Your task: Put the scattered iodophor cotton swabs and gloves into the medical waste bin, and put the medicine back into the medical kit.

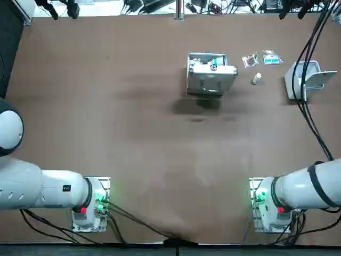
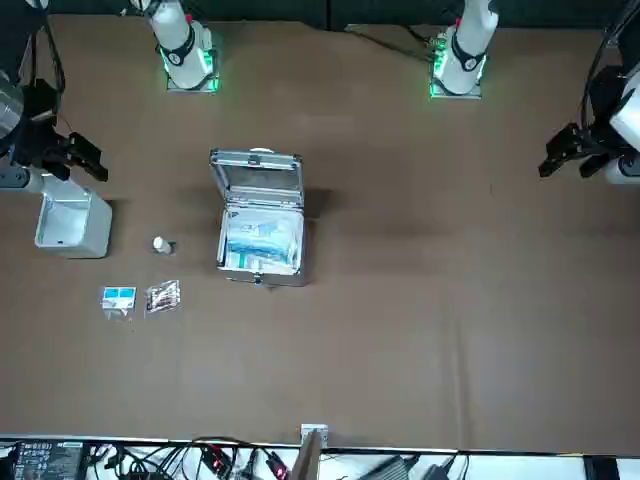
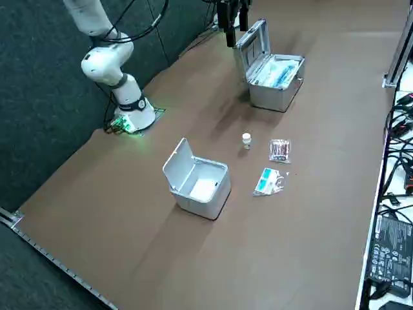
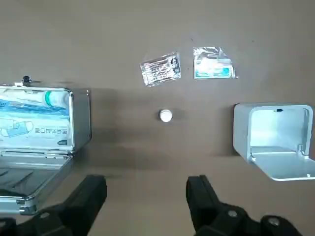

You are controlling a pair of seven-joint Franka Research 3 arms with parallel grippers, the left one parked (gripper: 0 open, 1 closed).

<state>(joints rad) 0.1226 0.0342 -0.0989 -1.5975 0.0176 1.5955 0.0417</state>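
Note:
My right gripper (image 4: 146,192) hangs high above the table, open and empty, on the robot's side of the items. A small white medicine bottle (image 4: 166,115) stands between the open silver medical kit (image 4: 78,118) and the open white waste bin (image 4: 275,142). Beyond the bottle lie a clear packet of iodophor swabs (image 4: 161,69) and a blue-printed gloves packet (image 4: 213,64), side by side. The top view shows the same layout: kit (image 1: 210,80), swabs (image 1: 250,60), gloves (image 1: 271,58), bottle (image 1: 257,78), bin (image 1: 303,80).
The kit holds blue and white packages, and its lid (image 3: 251,39) stands up on the robot's side. The bin's lid (image 3: 177,158) is flipped back. Cables (image 1: 309,106) hang over the table's right side. Brown tabletop (image 1: 133,133) spreads to the left.

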